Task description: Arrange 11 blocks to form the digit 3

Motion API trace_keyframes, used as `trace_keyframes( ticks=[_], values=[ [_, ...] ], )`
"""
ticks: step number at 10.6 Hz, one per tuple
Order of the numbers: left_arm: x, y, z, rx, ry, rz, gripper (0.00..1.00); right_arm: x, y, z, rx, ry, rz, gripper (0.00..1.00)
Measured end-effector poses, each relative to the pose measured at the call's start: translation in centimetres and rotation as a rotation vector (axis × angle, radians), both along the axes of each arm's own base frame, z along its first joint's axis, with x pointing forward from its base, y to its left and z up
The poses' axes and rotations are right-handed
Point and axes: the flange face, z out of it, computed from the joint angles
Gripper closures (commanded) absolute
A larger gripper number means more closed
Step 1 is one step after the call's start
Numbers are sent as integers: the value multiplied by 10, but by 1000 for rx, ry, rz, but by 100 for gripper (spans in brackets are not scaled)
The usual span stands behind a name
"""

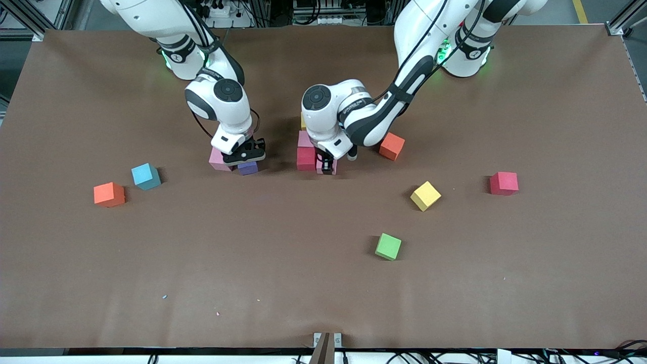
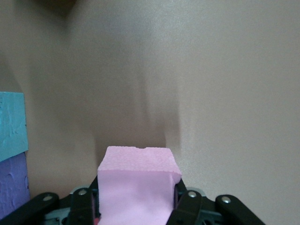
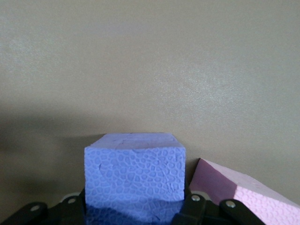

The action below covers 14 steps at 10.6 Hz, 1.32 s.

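Two grippers sit low at mid-table. Left gripper (image 1: 327, 165) is clamped on a small matte pink cube (image 2: 136, 180), touching the started column of red (image 1: 305, 158), pink and yellow cubes whose long axis runs toward the bases. Right gripper (image 1: 246, 157) is closing on a matte purple cube (image 3: 134, 173) squarely, beside another pink cube (image 1: 218, 160).

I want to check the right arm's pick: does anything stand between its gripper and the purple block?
Nothing visible does: the right gripper already straddles the purple block. A pink block sits close beside it, outside the fingers.
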Motion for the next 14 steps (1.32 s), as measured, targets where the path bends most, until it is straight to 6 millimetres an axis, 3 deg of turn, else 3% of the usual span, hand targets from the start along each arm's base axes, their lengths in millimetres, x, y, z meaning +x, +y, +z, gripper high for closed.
trace_keyframes(
  ticks=[2, 4, 14],
  values=[
    [0, 0, -2, 14, -26, -2, 100, 1, 0, 1, 2, -2, -1, 92],
    [1, 1, -3, 21, -36, -7, 100, 2, 1, 2, 5, -6, 0, 99],
    [-5, -3, -4, 22, -39, 24, 100, 15, 12, 13, 54, -16, -55, 100]
  ],
)
